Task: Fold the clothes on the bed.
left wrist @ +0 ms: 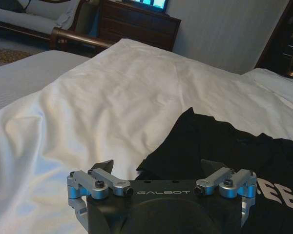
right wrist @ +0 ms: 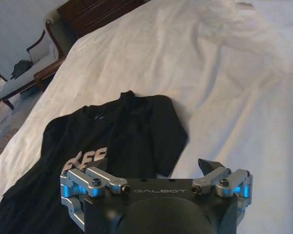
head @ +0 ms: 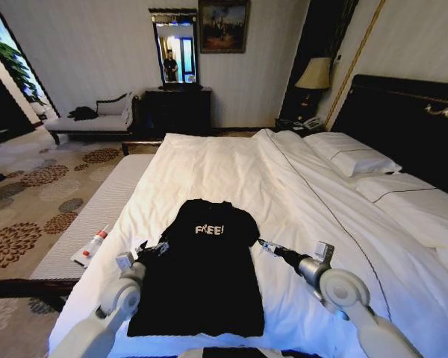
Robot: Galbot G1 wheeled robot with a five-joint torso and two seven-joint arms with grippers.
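Note:
The clothes are one black T-shirt point(head: 201, 280) with white "FREE!" lettering, lying flat and chest up on the bed's white duvet point(head: 231, 168), collar pointing away from me. My left gripper point(head: 157, 250) is open and hovers at the shirt's left sleeve edge; in the left wrist view the left gripper point(left wrist: 158, 166) has the T-shirt point(left wrist: 224, 146) just ahead of its spread fingers. My right gripper point(head: 267, 246) is open too, just off the shirt's right sleeve above the duvet. The right wrist view has the right gripper point(right wrist: 156, 169) low over the T-shirt point(right wrist: 132, 126), nothing held.
White pillows point(head: 351, 156) and a dark headboard point(head: 411, 123) lie to the right. A pale bench point(head: 97, 212) along the bed's left side carries a small bottle point(head: 95, 243). A chaise longue point(head: 97, 119), a dresser with mirror point(head: 175, 104) and a lamp point(head: 313, 74) stand behind.

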